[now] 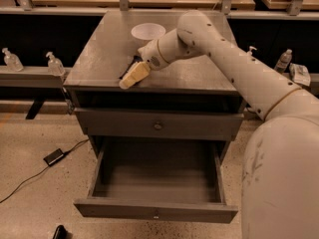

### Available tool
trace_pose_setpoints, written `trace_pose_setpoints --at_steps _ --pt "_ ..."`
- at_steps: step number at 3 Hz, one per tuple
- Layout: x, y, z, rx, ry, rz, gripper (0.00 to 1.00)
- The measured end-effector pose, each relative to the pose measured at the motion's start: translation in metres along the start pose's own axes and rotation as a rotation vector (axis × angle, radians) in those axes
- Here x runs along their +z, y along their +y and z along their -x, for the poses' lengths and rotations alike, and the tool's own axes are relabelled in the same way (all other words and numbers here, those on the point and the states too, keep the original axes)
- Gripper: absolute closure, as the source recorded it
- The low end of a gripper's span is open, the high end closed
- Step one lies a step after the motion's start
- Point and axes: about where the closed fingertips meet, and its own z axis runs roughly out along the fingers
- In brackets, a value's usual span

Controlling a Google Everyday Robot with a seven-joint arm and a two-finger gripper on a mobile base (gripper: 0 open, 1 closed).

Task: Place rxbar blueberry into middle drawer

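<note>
The rxbar blueberry (128,68) lies on the grey cabinet top (194,76), near its front left. Only a thin dark strip of it shows beside my gripper. My gripper (132,76), cream-coloured, is down on the cabinet top right over the bar and covers most of it. The middle drawer (154,210) is pulled wide open below and looks empty inside. The upper drawer front (114,125) with its round knob is closed.
A white bowl (148,32) stands at the back of the cabinet top, just behind my wrist. Small bottles (54,63) stand on a low shelf to the left and another (283,59) to the right. A black device with a cable (54,157) lies on the floor at left.
</note>
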Motion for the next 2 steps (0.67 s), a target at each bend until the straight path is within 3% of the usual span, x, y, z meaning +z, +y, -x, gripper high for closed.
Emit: trace_pose_setpoints --at_steps 1,2 --pt "0.0000 0.0000 0.0000 0.000 0.000 0.000 0.00" --pt "0.0031 0.0015 -0.0002 0.000 0.001 0.005 0.16"
